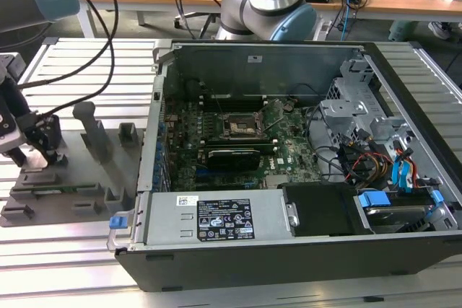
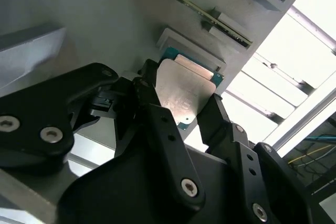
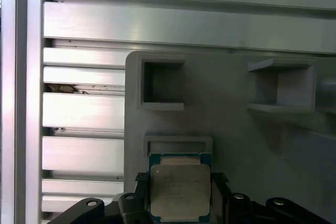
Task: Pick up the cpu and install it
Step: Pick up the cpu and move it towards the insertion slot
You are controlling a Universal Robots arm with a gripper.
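In both wrist views the cpu (image 2: 185,88) (image 3: 180,191) is a flat square chip with a silver-grey top and a thin blue-green rim. My gripper (image 2: 181,106) (image 3: 180,182) is shut on it, one black finger (image 2: 148,95) against each side edge. The chip sits just off a shallow rectangular recess (image 3: 177,144) of the grey plastic tray (image 3: 231,129). At the exterior view's left, the gripper (image 1: 37,155) hangs low over that tray (image 1: 72,189). The black motherboard socket (image 1: 240,125) lies inside the open computer case, well to the exterior view's right of the gripper.
The open computer case (image 1: 238,265) stands right of the tray, its metal wall (image 1: 148,164) between gripper and socket. Upright blocks (image 1: 94,131) rise from the tray. Cables (image 1: 108,41) hang from the arm. Drive bays and wiring (image 1: 375,156) occupy the case's right side. Everything rests on a slatted aluminium table (image 1: 72,265).
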